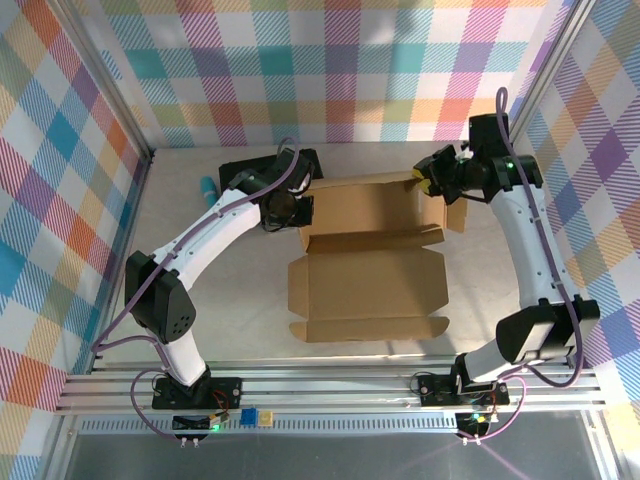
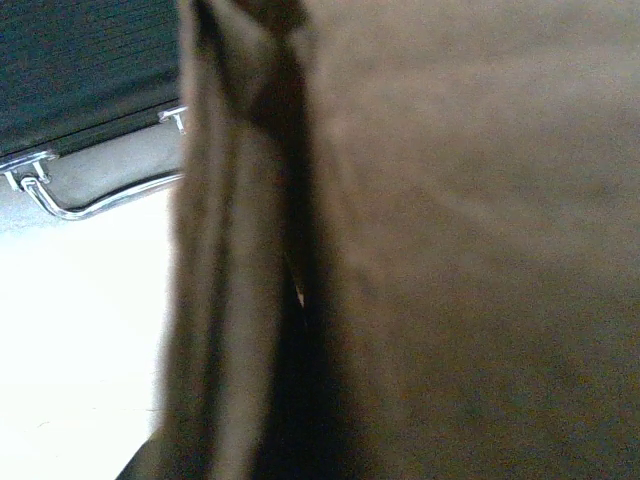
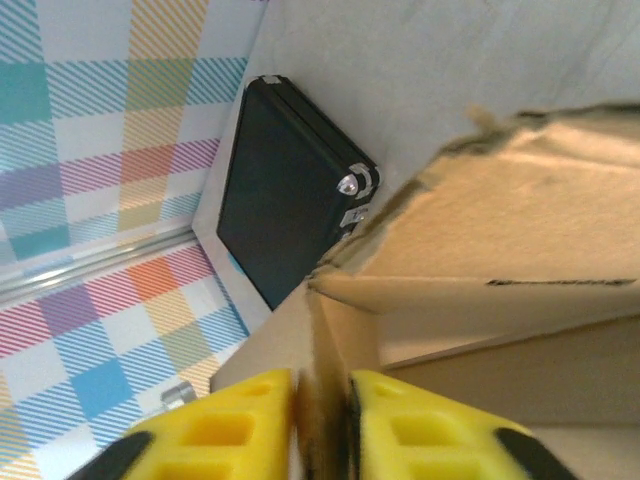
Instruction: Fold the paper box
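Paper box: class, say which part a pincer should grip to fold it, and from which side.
Probably the upright flap at the far right corner of the paper box, taken edge-on from the right, outside. It is one thin standing cardboard wall, narrow enough to pinch, as the right pincer shows.

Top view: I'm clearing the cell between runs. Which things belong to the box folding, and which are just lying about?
In the job:
paper box
right gripper, pinching a flap edge
left gripper, at the box's far-left corner

Lying about:
black case
small teal object, left of the case
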`<state>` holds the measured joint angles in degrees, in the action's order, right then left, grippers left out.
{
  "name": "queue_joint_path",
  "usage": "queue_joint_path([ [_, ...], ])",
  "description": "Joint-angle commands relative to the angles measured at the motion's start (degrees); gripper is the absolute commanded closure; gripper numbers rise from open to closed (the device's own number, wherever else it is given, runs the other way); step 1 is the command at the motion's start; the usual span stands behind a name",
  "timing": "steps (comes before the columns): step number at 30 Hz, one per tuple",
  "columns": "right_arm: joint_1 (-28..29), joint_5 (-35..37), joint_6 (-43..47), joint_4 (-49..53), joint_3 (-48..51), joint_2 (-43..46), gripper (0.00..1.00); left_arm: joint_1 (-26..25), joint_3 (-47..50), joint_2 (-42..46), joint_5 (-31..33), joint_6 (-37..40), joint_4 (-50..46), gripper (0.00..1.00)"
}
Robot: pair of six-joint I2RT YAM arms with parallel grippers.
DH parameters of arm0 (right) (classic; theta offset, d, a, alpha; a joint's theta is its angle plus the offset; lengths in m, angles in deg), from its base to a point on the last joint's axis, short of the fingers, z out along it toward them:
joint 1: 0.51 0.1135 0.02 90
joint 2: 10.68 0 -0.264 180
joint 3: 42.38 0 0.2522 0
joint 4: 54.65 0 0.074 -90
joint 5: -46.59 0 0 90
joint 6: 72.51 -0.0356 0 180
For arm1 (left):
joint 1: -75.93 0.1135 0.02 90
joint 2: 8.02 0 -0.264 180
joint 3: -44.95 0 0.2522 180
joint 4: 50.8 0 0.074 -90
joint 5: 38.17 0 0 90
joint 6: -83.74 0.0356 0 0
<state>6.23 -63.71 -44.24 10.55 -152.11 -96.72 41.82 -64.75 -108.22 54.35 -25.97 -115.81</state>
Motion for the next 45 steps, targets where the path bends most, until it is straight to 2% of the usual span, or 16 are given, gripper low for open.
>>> queue_joint_path([
  [1,0.3,-1.5,-1.9,-2.1,-0.1,-0.7,0.91,-0.5,-2.2,1.0,-0.9,0.7,-0.3,1.00],
  [4,0.4,-1.1,-2.4,-2.3,-0.2,-0.6,0.99,-0.5,-2.6,0.9,-0.8,0.7,-0.7,1.00],
  [6,0.3,-0.3,-2.3,-1.9,-0.5,-0.3,0.99,-0.5,-2.8,0.9,-0.7,0.6,-0.9,1.00],
  [7,0.1,0.0,-1.8,-1.5,-1.0,-0.2,0.95,-0.5,-2.9,0.9,-0.5,0.6,-1.0,1.00],
  [10,-0.2,2.3,1.0,1.0,-3.2,0.7,0.60,-0.4,-3.8,0.5,-0.1,0.4,-2.0,1.00],
  [11,-0.3,4.0,2.6,2.1,-3.7,1.6,0.54,-0.3,-4.3,0.3,0.0,0.4,-2.6,1.00],
  [13,-0.5,8.0,5.5,4.3,-3.2,4.4,0.51,0.0,-5.2,0.1,0.5,0.4,-3.5,1.00],
  [17,-0.8,14.8,8.9,4.8,6.8,13.6,0.54,0.5,-6.1,0.4,1.0,0.3,-4.2,1.00],
  [20,-0.8,16.6,7.6,4.0,16.9,20.9,0.62,0.7,-7.1,0.0,1.5,0.3,-5.2,1.00],
  [26,-0.8,23.1,3.6,0.8,30.1,31.3,0.67,0.8,-8.4,-0.6,2.6,0.0,-6.5,1.00],
  [34,-1.4,28.4,3.0,-1.5,34.0,27.5,0.75,0.8,-9.3,-0.5,2.8,-0.5,-7.3,1.00],
  [45,-2.5,20.6,1.9,-8.8,35.4,19.3,0.72,0.8,-10.0,-0.6,2.5,-1.5,-7.6,1.00],
])
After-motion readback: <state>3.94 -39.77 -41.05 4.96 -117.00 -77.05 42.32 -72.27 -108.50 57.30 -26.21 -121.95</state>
